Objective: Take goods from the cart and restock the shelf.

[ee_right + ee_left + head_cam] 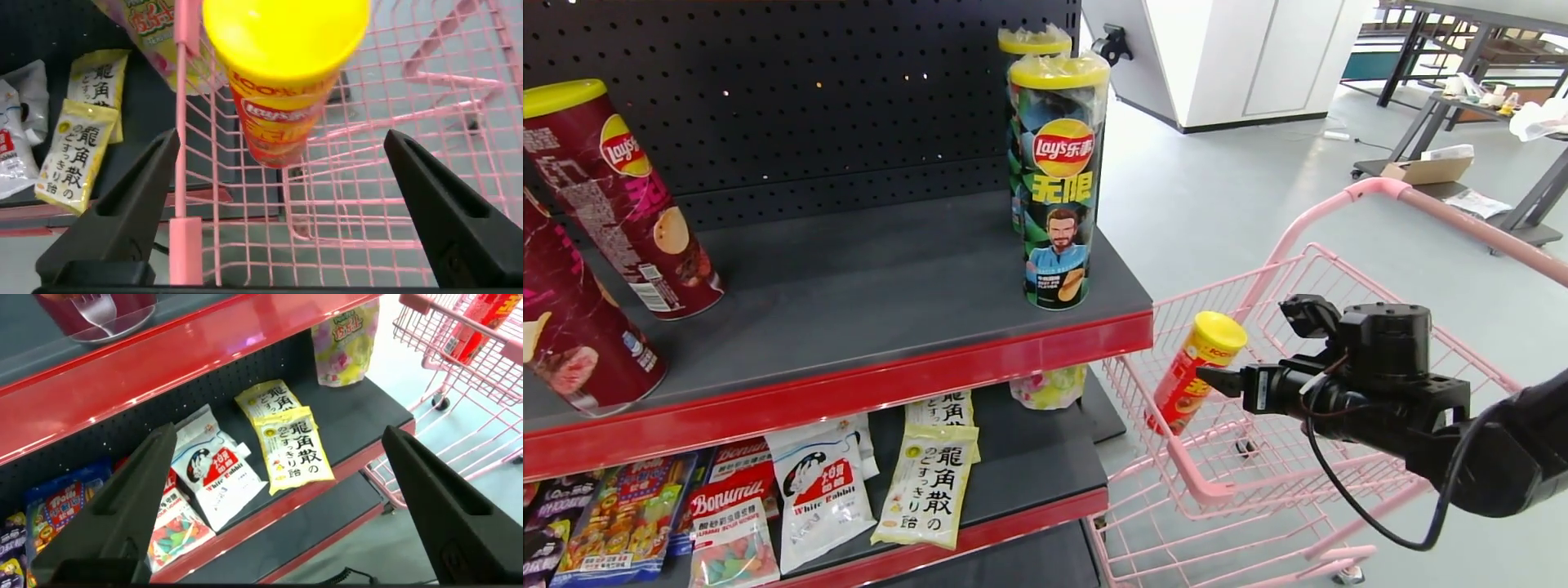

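Jaws apart, the right gripper [279,147] faces the red cylindrical chip can with yellow plastic lid [1194,371], leaning lid-up inside the pink wire cart [1372,189] just ahead, its long axis tilted toward them; the gaping left gripper [279,439] is farther off.

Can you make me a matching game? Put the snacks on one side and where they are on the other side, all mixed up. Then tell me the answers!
Things:
1. red chip can
2. green chip can
3. yellow candy bag
4. maroon chip can

Places:
A. lying on the lower shelf
B. right end of the upper shelf
C. inside the pink cart
D. left end of the upper shelf

Pairs: 1-C, 2-B, 3-A, 4-D.
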Tool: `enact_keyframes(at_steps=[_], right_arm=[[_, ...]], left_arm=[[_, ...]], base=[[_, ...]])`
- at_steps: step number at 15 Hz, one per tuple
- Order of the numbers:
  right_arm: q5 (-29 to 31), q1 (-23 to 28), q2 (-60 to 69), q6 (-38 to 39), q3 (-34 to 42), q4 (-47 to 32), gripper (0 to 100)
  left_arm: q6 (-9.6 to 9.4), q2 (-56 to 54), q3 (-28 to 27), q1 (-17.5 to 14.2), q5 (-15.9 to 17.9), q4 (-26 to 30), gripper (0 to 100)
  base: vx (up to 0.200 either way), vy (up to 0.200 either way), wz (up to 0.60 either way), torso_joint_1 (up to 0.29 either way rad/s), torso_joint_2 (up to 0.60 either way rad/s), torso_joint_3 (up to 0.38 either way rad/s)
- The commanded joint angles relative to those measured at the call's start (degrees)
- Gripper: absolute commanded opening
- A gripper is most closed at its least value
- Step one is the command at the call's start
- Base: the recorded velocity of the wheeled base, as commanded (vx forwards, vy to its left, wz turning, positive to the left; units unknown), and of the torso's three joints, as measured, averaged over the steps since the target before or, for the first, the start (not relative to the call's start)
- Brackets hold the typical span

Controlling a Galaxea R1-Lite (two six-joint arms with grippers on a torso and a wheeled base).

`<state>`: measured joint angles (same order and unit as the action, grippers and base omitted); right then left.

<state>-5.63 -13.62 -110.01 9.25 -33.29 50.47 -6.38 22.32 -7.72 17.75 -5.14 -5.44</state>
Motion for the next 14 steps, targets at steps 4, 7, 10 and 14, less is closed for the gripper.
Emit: enact_keyframes(at_steps=[4, 7, 10, 14], right_arm=[[-0.96, -0.36, -6.27, 0.33, -2.74, 2.70, 100], [-0.87, -0.18, -9.87, 0.59, -5.29, 5.17, 100], [-0.87, -0.09, -12.42, 0.68, -8.72, 5.43, 100], [-0.78, 0.26, -15.06, 0.68, -11.80, 5.52, 100]], left_arm=[[-0.04, 0.71, 0.07, 0.00, -0.04, -0.01, 100], [-0.04, 1.15, -0.28, 0.00, -0.13, -0.01, 100], [-0.04, 1.94, -0.81, 0.00, -0.13, -0.01, 100], [-0.04, 2.02, -1.07, 0.00, -0.22, 0.08, 100]], base=[[0.000, 0.000, 0.00, 0.000, 0.00, 0.000], [0.000, 0.000, 0.00, 0.000, 0.00, 0.000], [0.000, 0.000, 0.00, 0.000, 0.00, 0.000], [0.000, 0.000, 0.00, 0.000, 0.00, 0.000]])
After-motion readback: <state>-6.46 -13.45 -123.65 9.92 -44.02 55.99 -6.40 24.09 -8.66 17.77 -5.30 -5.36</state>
